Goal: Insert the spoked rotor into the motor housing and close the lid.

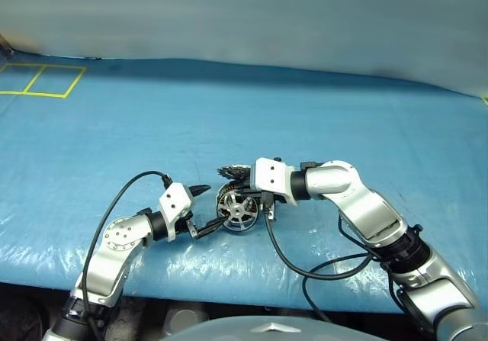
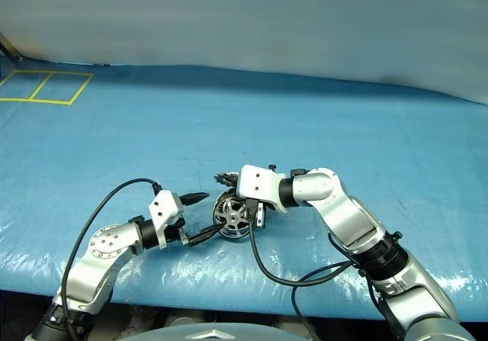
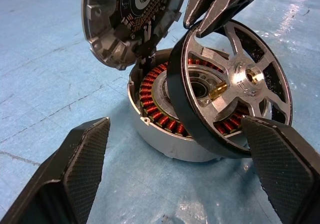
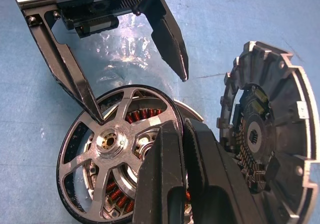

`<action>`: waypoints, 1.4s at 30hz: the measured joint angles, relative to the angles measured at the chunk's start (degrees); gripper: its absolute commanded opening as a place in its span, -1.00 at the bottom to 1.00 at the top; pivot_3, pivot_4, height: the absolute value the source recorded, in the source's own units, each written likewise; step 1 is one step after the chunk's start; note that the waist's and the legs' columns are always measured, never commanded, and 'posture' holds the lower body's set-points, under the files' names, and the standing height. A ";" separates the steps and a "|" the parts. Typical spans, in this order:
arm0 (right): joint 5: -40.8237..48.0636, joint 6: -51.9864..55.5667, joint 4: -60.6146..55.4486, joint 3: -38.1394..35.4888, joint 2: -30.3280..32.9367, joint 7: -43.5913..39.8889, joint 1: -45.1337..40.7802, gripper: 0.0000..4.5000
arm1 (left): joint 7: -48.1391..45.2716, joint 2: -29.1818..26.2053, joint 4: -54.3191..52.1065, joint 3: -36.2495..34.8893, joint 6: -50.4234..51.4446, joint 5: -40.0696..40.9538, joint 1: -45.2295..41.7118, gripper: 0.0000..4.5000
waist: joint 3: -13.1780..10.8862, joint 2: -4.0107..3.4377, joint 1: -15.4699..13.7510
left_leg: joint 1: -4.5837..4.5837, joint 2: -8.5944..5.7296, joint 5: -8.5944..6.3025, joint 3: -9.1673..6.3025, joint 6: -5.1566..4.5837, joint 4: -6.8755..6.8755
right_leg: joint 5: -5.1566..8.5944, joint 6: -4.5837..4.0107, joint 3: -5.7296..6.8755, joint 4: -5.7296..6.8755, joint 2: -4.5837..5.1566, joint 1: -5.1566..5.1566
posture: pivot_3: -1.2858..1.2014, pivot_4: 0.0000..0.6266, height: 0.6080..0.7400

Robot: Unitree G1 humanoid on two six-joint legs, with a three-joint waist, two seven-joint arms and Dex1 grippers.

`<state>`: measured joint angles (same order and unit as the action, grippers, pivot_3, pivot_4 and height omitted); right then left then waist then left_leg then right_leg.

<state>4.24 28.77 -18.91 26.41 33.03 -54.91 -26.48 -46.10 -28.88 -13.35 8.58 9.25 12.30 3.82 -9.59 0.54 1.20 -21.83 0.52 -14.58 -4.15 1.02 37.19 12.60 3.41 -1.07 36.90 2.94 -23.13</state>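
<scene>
Nearest the head camera, the two arms reach in over the worktop (image 1: 320,104), which is covered in blue sheeting with yellow taped squares (image 1: 42,79) at its far left corner.

Left hand (image 3: 175,169) comes in from the left, its fingers spread wide with nothing clamped between them. One finger (image 4: 70,78) touches a spoke of the rotor's face, while the other ends in the air above the wheel.

Right hand (image 4: 182,149) comes in from the right, pinched tight on the rotor's rim at the side toward the lid.

Lid (image 3: 125,18) stands swung up on its hinge at the far side of the housing, its dark segmented inner face with a round centre turned toward the wheel.

Housing (image 3: 150,119) sits on the sheeting near the worktop's middle front, between the two hands, with copper-red windings visible in a ring inside its silver wall.

Rotor (image 3: 235,83) is tilted, leaning on the housing's rim on the near side, partly over the windings and not seated flat.
</scene>
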 measured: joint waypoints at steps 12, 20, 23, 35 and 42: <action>3.42 3.12 -0.04 -2.24 -1.12 -0.61 0.69 -0.98 | 0.03 0.10 1.41 0.02 -1.14 -0.06 -0.13 1.00 | 0.00 0.00 -0.01 | 0.03 0.00 0.00 -0.01 0.00 0.01 | 0.00 0.00 0.00 0.00 0.00 0.04 | 0.03 -0.52 1.00; 10.63 9.22 -0.63 -6.84 -1.79 -1.00 0.72 -0.98 | 0.01 0.24 1.83 0.02 -1.25 -0.01 -0.16 1.00 | 0.00 0.00 0.01 | 0.02 0.00 0.00 -0.01 0.00 0.00 | -0.01 -0.01 0.00 0.00 0.00 0.03 | 0.03 -0.52 1.00; 12.13 10.26 -1.35 -7.34 -1.96 -0.79 0.73 -0.98 | -0.02 0.28 1.93 0.02 -1.30 -0.02 -0.21 1.00 | 0.00 0.00 0.03 | 0.02 0.00 0.00 -0.02 0.00 0.00 | -0.01 -0.01 0.00 0.00 0.00 0.03 | 0.03 -0.52 1.00; 13.16 9.23 -10.75 -6.09 3.04 -2.64 2.79 -0.98 | 0.02 0.29 1.88 0.00 -1.05 0.09 -0.04 1.00 | 0.00 0.00 0.00 | 0.01 0.00 -0.01 -0.04 -0.01 -0.03 | 0.03 0.06 0.01 -0.01 0.00 0.02 | 0.03 -0.52 1.00; 8.86 7.85 -11.93 4.05 3.70 -3.62 3.20 -0.98 | 0.44 0.19 1.67 -0.09 -0.45 0.08 -0.02 1.00 | 0.00 0.01 0.13 | 0.02 0.02 0.01 -0.01 0.01 0.09 | 0.16 -0.19 0.01 0.02 0.00 0.04 | 0.03 -0.52 1.00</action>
<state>13.10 36.62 -30.84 30.46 36.73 -58.53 -23.28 -45.65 -28.68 -11.68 8.49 8.80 12.38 3.80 -9.59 0.55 1.33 -21.81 0.54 -14.56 -4.16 1.04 37.28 12.75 3.22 -1.06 36.92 2.94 -23.09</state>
